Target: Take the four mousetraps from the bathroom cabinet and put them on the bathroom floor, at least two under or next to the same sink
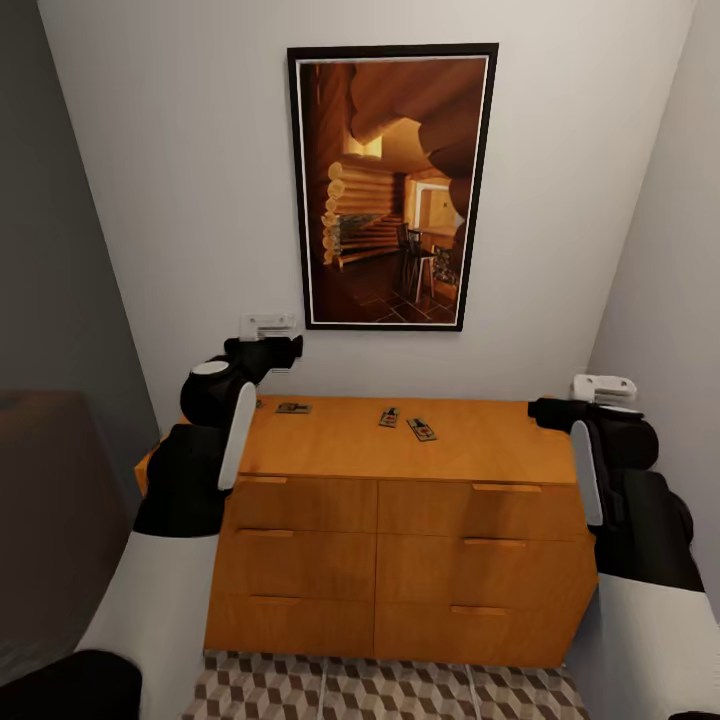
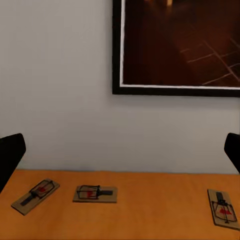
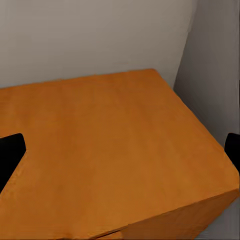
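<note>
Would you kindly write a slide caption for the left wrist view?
Three mousetraps lie apart on the cabinet top below a framed picture, seen between the open left gripper's fingers.

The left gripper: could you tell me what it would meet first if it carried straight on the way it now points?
Probably the white wall behind the cabinet. The left gripper is open and points across the cabinet top, seemingly above the mousetraps, just below the framed picture. Depth is unclear.

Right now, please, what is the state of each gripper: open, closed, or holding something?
Left gripper: open, holding nothing, facing the mousetraps on the cabinet.
Right gripper: open, empty, above bare cabinet top.
</note>
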### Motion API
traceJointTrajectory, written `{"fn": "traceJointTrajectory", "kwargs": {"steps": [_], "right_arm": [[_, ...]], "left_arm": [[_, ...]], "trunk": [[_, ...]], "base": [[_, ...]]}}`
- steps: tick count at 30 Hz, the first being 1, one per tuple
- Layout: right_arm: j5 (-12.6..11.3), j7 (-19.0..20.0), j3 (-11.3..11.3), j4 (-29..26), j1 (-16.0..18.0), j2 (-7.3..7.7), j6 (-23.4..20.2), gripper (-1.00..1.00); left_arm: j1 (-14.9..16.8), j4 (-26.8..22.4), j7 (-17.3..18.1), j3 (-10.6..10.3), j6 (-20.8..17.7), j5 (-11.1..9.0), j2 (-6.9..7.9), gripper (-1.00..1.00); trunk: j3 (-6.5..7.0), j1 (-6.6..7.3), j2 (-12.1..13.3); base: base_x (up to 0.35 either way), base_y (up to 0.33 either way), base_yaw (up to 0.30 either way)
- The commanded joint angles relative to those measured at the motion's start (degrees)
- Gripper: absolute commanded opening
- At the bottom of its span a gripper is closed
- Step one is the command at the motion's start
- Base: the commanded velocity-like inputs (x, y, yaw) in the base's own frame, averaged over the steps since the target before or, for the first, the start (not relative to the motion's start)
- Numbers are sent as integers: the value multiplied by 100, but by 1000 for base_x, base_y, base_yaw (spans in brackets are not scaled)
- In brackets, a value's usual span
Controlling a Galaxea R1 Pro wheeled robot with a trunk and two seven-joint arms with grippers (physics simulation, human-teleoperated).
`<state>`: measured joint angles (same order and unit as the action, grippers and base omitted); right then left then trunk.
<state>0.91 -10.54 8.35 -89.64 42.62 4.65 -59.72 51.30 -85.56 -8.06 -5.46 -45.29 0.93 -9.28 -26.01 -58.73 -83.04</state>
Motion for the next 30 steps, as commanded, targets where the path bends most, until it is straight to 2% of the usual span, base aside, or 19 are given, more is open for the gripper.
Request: {"fn": "traceJointTrajectory", "kwargs": {"steps": [1, 2, 3, 11, 15, 17, 18, 22, 23, 27, 30], "right_arm": [[2, -6, -2, 2, 140, -4, -28, 100], [2, -6, -2, 2, 140, -4, -28, 100], [-3, -12, -4, 25, 406, -16, -28, 100], [-10, -114, -26, 521, 1364, -49, -28, 100], [-18, -171, -30, 835, 1656, -62, -28, 100], [-32, -207, -37, 1160, 1844, -120, -28, 100], [-38, -233, -41, 1598, 1965, -312, -28, 100], [-43, -241, -45, 2143, 2014, -529, -28, 100], [-43, -241, -45, 2143, 2014, -529, -28, 100], [-47, -223, -57, 2890, 2034, -658, -28, 100], [-35, -204, -63, 3404, 2041, -719, -28, 100]], "left_arm": [[88, 53, -35, -4, -100, 1, -1, 100], [88, 53, -35, -4, -100, 1, -1, 100], [250, 181, -52, -4, -215, -14, -2, 100], [910, 1048, -56, 0, -400, -57, -3, 100], [1134, 1442, -43, 3, -421, -71, -8, 100], [1330, 1888, -2, 6, -430, -116, -14, 100], [1498, 2555, 60, 8, -434, -274, -27, 100], [1580, 3250, 90, 5, -432, -513, -29, 100], [1580, 3250, 90, 5, -432, -513, -29, 100], [1625, 3857, 103, 3, -436, -703, -24, 100], [1658, 4126, 110, 5, -445, -776, -26, 100]], "trunk": [[-7, 0, -4], [-7, 0, -4], [-7, 0, -4], [-7, 0, -4], [-7, 0, -4], [-7, 0, -4], [-7, 0, -4], [-7, 0, -4], [-7, 0, -4], [-7, 0, -4], [-7, 0, -4]], "base": [[0, 0, 0], [0, 0, 0], [0, 0, 0], [0, 0, 0], [0, 0, 0], [0, 0, 0], [0, 0, 0], [0, 0, 0], [0, 0, 0], [0, 0, 0], [0, 0, 0]]}}
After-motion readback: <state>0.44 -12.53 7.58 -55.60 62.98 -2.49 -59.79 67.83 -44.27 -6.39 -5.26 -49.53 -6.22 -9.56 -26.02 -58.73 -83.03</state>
